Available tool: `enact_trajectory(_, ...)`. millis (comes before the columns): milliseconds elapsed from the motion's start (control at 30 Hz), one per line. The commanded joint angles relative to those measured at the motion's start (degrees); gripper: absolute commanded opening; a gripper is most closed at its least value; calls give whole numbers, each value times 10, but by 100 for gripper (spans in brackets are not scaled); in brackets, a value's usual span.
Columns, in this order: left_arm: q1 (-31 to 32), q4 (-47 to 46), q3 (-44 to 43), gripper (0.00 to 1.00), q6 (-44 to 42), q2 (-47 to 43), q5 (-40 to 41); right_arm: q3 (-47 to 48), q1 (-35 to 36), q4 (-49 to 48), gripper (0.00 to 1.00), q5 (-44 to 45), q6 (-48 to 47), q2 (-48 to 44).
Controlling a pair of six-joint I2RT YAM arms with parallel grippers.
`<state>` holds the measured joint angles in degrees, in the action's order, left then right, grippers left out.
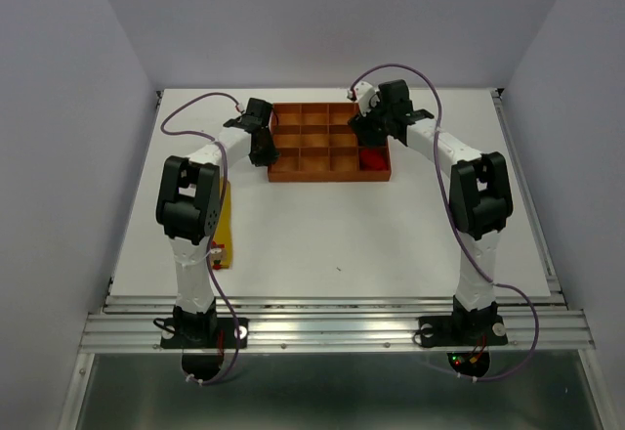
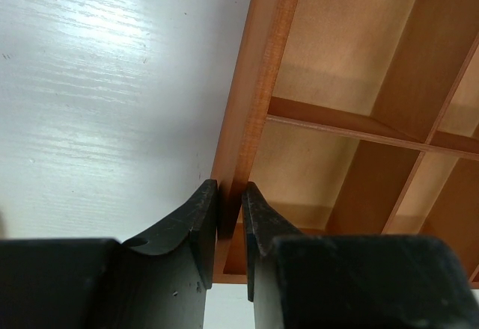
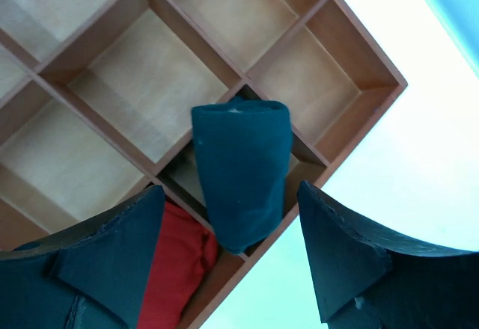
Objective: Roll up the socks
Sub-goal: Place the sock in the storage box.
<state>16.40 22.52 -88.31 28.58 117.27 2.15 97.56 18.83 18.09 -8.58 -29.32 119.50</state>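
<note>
right gripper (image 3: 230,191): fingers (image 3: 112,258) spread wide, holding nothing, poised over the right-hand column of the tray (image 3: 135,90). teal sock (image 3: 241,172): a rolled bundle directly between the two fingertips and clear of both; it sits on end in a compartment along the tray's outer wall and rises above the dividers. red sock (image 3: 176,265): bunched in the adjoining compartment along the same wall, just beside the teal one and partly behind one finger; in the top view this is the near right corner of the tray. the corner compartment on the teal sock's other side shows bare floor.

left gripper (image 2: 230,213): closed on the tray's left outer wall, one finger on the outside face and one inside, both pressed against the wood. the wall runs away from the fingers, with table (image 2: 97,82) on one side and bare compartments on the other.

yellow sock (image 1: 224,223): flat on the table, well apart from the tray and both grippers, partly hidden by the left arm (image 1: 190,195).
</note>
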Motion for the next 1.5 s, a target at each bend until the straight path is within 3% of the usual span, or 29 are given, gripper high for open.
enact_trajectory(0, -1, 16, -7, 0, 17, 34, 4, 19, 3, -18, 75, -36, 3, -21)
enact_trajectory(400, -2, 16, -13, 0, 7, 42, 3, 75, 3, -17, 71, 1, -3, 42)
enact_trajectory(1033, -2, 25, -37, 0, -12, 61, 1, 55, -2, -60, 61, 28, -33, 78)
enact_trajectory(1233, -1, 34, -49, 0, -22, 71, 3, 42, -7, -83, 54, 24, -43, 89)
enact_trajectory(1467, -1, 37, -56, 0, -24, 75, 10, 33, -7, -84, 27, 30, -64, 94)
